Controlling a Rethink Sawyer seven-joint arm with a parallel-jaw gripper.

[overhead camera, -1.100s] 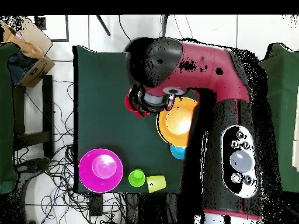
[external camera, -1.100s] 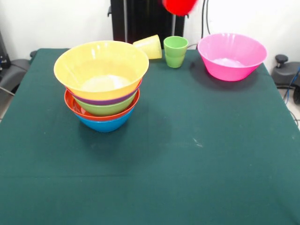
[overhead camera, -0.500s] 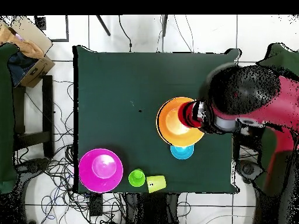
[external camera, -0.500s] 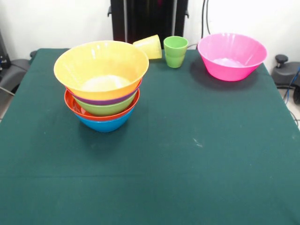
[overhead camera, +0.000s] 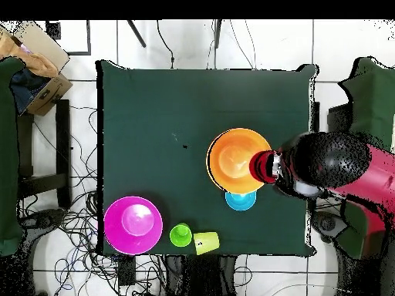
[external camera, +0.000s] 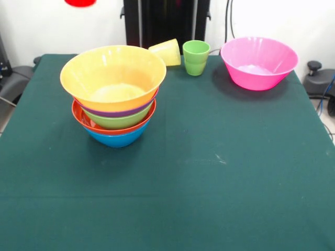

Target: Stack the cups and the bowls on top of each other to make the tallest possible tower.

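Standing: one five-bowl tower (external camera: 115,99), two cups, one pink bowl (external camera: 258,62).

I see bright, even light w/ soft shadows under the tower (external camera: 115,99); glare inside pink bowl (external camera: 259,61); front view sharp.

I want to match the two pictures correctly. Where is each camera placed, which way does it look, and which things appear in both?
Front view: at a side of the table, looking over the tower; only a red object shows at the top edge.
Overhead view: above the table, looking straight down; the red and black arm reaches in from the right beside the tower.
Shared: tower, pink bowl, green cup, tipped yellow cup.
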